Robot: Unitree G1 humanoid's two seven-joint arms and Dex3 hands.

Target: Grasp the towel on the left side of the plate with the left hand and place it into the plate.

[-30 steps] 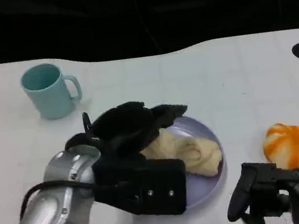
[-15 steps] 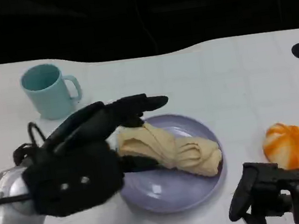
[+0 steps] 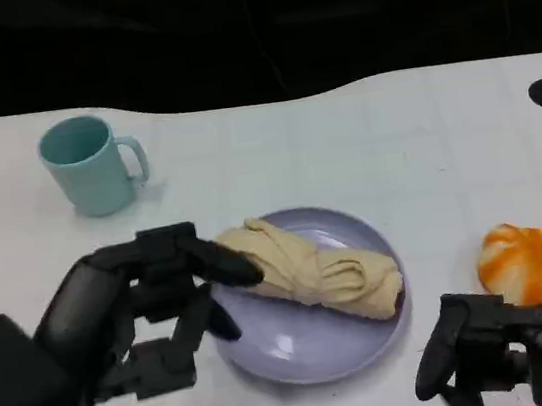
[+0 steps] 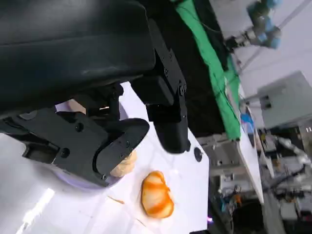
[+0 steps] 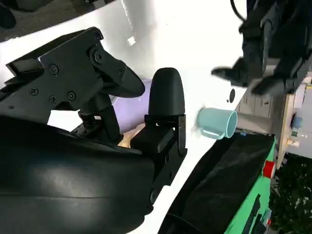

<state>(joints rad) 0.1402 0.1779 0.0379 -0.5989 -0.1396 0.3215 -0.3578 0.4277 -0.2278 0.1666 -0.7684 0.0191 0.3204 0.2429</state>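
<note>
1. A crumpled tan towel (image 3: 311, 270) lies inside a round lavender plate (image 3: 301, 345) at the middle of a white table (image 3: 394, 145), draped from the plate's left rim across to its right side.
2. The left hand (image 3: 139, 307), black and many-fingered, hovers just left of the plate. Its fingers (image 3: 224, 263) are closing and hold nothing; one fingertip reaches over the towel's left end, though whether it touches the cloth is hard to tell from this angle.
3. The right hand (image 3: 504, 352) sits low at the near right edge of the table, apart from the plate. Its fingers look loosely parted, with nothing between them.
4. A light teal mug (image 3: 92, 163) stands upright at the far left of the table, handle pointing right, well apart from the plate.
5. An orange-and-white striped pumpkin-shaped object (image 3: 537, 264) rests on the table to the right of the plate, just beyond the right hand.
</note>
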